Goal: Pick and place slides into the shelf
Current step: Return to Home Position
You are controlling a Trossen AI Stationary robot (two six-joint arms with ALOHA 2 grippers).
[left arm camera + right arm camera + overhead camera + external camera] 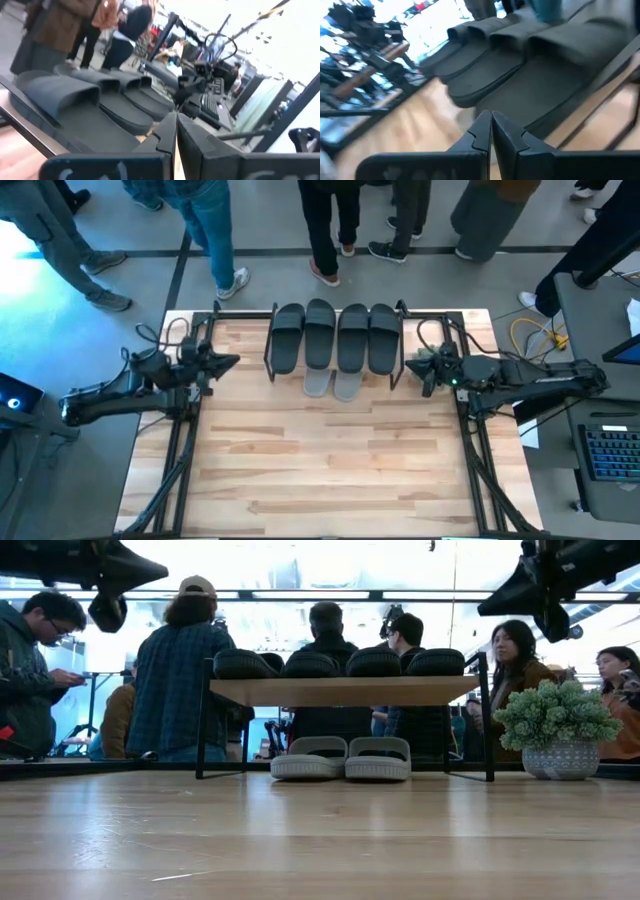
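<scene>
With four dark slides (336, 335) atop the shelf (340, 691) at 12 o'clock on the table (330, 470) and two light grey slides (333, 384) beneath, the left gripper (228, 362) at its 9 o'clock and right gripper (427, 373) at 3 (both pinched together, empty) should back straight outward, clear of the bars.

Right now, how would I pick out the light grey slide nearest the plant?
Find the shelf at the table's far edge, four dark slides on its top board. Two light grey slides sit side by side under it. Yours is the one nearer the potted plant, paler than those above.
</scene>
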